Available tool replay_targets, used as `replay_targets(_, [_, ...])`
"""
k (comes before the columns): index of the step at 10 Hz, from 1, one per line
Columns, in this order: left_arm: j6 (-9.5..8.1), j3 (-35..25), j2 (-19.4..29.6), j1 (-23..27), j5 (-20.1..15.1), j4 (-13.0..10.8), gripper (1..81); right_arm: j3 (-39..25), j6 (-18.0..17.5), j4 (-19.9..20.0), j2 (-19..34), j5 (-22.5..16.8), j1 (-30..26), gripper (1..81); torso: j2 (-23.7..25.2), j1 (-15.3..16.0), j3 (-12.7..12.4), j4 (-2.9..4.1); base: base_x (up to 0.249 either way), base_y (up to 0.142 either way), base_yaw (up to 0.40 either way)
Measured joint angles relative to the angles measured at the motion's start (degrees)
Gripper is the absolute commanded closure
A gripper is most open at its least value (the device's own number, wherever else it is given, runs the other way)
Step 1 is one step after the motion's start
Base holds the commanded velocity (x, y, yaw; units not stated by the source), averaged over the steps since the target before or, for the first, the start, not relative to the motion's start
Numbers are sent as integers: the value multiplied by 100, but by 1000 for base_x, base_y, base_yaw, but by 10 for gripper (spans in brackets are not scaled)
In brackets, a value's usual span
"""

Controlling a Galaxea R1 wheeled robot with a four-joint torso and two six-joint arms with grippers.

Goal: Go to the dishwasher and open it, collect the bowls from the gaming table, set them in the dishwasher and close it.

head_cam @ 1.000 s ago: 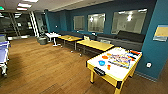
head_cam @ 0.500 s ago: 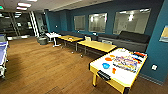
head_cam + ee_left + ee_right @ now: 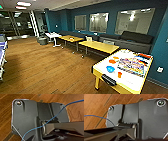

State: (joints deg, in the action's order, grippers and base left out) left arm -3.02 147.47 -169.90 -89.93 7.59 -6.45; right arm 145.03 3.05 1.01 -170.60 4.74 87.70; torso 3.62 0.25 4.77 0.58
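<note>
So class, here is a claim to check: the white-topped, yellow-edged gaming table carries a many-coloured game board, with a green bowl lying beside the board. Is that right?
Not quite. The bowl beside the many-coloured game board on the white-topped, yellow-edged gaming table is blue, not green, as the head view shows. The rest holds.

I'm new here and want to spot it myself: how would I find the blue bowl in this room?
Look for the gaming table, white-topped with a yellow edge, standing on the wooden floor near the dark sofa. On its top, beside the many-coloured game board, lie a few small dishes. The blue bowl is the only blue one; its neighbours are orange.
</note>
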Motion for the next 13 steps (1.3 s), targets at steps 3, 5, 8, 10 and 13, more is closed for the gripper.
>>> replay_targets(3, [0, -1, 11, 2, 20, 0, 10, 180, 0, -176, -35, -4, 6, 10, 0, 0, 0, 0, 191, 85, 0])
replay_targets(5, [0, 0, 9, 18, 21, 0, 10, 282, 0, -230, -46, -1, -7, 10, -2, 2, 2, 0, 190, 74, 0])
replay_targets(8, [0, -4, 5, 5, 23, 0, 10, 285, 0, -239, -83, -1, -10, 10, -2, 2, 2, 0, 186, 63, 0])
replay_targets(10, [0, 0, 20, 2, 21, 1, 10, 288, 0, -249, -113, -6, -7, 10, -2, 2, 2, 0, 180, 0, 0])
replay_targets(13, [0, 0, 6, 2, 21, 1, 10, 301, 0, -252, -112, -4, -5, 10, -2, 0, 0, 0, 177, 0, 0])
